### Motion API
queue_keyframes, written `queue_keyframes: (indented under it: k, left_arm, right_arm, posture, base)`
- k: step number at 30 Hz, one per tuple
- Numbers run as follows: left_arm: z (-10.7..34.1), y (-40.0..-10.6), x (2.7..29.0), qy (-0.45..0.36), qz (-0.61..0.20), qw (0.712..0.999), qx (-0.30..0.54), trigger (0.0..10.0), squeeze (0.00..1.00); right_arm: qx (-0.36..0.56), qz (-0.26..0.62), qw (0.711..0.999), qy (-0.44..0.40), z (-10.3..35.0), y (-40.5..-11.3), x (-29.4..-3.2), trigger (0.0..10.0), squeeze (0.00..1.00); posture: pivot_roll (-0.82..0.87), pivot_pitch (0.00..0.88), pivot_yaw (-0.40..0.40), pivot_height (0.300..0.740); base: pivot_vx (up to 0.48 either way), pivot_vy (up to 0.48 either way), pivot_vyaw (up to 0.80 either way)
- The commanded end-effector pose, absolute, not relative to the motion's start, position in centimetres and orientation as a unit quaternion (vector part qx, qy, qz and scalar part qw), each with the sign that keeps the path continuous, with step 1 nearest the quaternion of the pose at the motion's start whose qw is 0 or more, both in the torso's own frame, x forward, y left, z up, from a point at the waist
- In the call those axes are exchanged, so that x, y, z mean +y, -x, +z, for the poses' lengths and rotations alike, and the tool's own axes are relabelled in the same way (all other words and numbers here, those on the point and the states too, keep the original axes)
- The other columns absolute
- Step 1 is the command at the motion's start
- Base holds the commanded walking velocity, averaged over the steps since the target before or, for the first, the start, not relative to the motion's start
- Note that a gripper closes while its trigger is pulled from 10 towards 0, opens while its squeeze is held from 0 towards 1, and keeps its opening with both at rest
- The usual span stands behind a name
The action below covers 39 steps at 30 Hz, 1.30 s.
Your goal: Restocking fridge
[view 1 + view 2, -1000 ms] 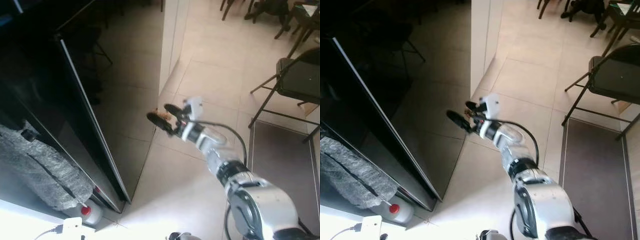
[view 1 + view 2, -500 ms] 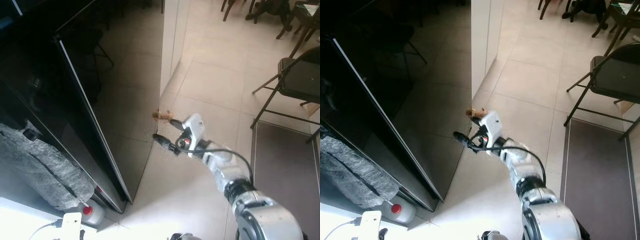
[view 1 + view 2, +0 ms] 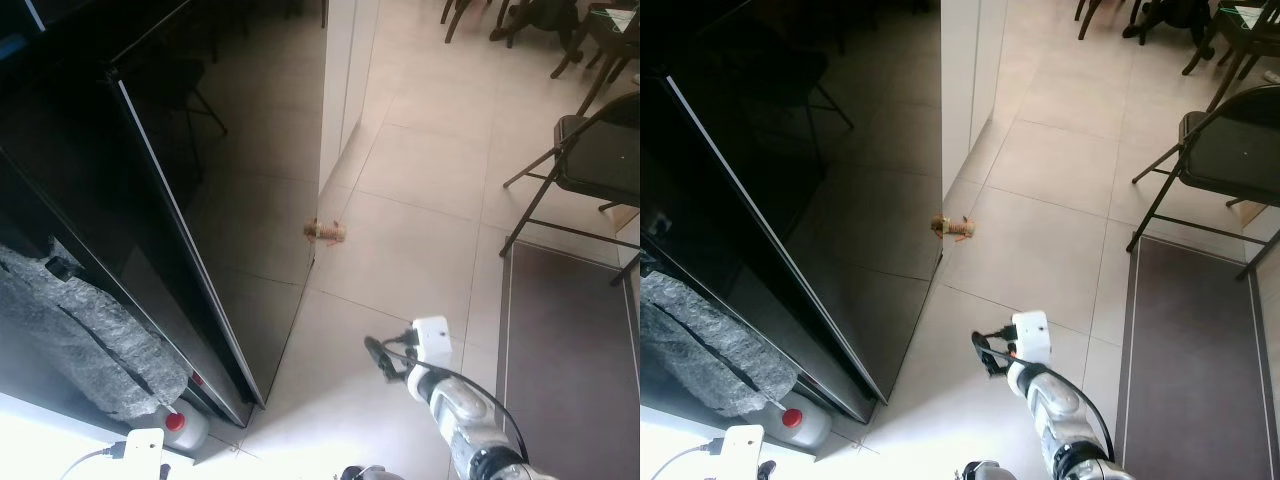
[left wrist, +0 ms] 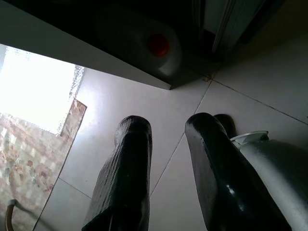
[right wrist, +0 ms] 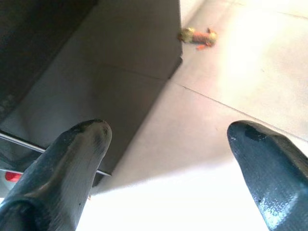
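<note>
The fridge's glossy black door (image 3: 235, 210) stands on the left and mirrors the tiled floor. My right gripper (image 3: 383, 358) hangs low over the tiles, to the right of the door's lower corner, open and empty. In the right wrist view its two fingers (image 5: 72, 159) stand wide apart above the floor beside the door. My left gripper (image 4: 168, 126) hangs idle near the floor, its fingers slightly apart with nothing between them. A white jug with a red cap (image 3: 180, 424) stands at the fridge's foot, and the same jug (image 4: 156, 45) is in the left wrist view.
A small brown and orange object (image 3: 325, 231) lies on the tiles by the door's far corner. A grey crinkled bundle (image 3: 80, 335) sits at lower left. A white pillar (image 3: 345, 70) stands behind the door. A folding chair (image 3: 600, 155) and dark mat (image 3: 570, 340) are on the right.
My right arm has dropped and pulled back from the door's far edge, near the small brown object, to low over the tiles. Its gripper has stayed open.
</note>
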<state>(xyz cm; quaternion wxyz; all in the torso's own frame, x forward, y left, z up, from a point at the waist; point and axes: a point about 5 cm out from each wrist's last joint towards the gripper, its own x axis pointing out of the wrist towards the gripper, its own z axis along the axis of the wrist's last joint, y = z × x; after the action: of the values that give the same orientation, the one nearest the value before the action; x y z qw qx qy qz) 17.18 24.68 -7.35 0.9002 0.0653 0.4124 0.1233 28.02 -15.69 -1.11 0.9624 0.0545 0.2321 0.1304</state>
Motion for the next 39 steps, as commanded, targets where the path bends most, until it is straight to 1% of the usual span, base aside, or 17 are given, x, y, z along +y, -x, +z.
queue_keyframes:
  k: [1,13,20,29,39]
  left_arm:
    - [-7.7,-16.3,24.8,-0.071,0.119,0.894,0.426,10.0,0.0]
    - [-7.7,-16.4,24.8,-0.073,0.116,0.893,0.429,10.0,0.0]
    - [-7.7,-16.5,24.8,-0.075,0.114,0.893,0.428,10.0,0.0]
    - [-7.7,-16.4,24.9,-0.075,0.116,0.892,0.431,10.0,0.0]
    - [-7.7,-16.5,24.8,-0.072,0.117,0.892,0.43,10.0,0.0]
  right_arm:
    - [0.243,0.112,0.962,-0.05,-1.5,-27.7,-16.1,10.0,0.0]
    - [0.231,0.116,0.965,-0.041,-1.0,-28.1,-16.0,10.0,0.0]
    - [0.238,0.124,0.963,-0.037,-1.3,-27.9,-15.9,10.0,0.0]
    - [0.234,0.134,0.962,-0.032,-1.2,-27.9,-16.1,10.0,0.0]
    - [0.212,0.15,0.965,-0.028,-0.1,-28.9,-15.9,10.0,0.0]
  posture:
    - [-0.03,0.181,-0.023,0.74]
    - [-0.03,0.185,-0.027,0.74]
    - [-0.03,0.188,-0.026,0.74]
    - [-0.04,0.19,-0.028,0.74]
    - [-0.04,0.19,-0.034,0.74]
  base:
    - [0.0,-0.36,0.0]
    - [0.0,-0.346,0.78]
    - [0.0,-0.296,0.8]
    - [0.0,0.0,0.8]
    - [0.0,0.0,0.8]
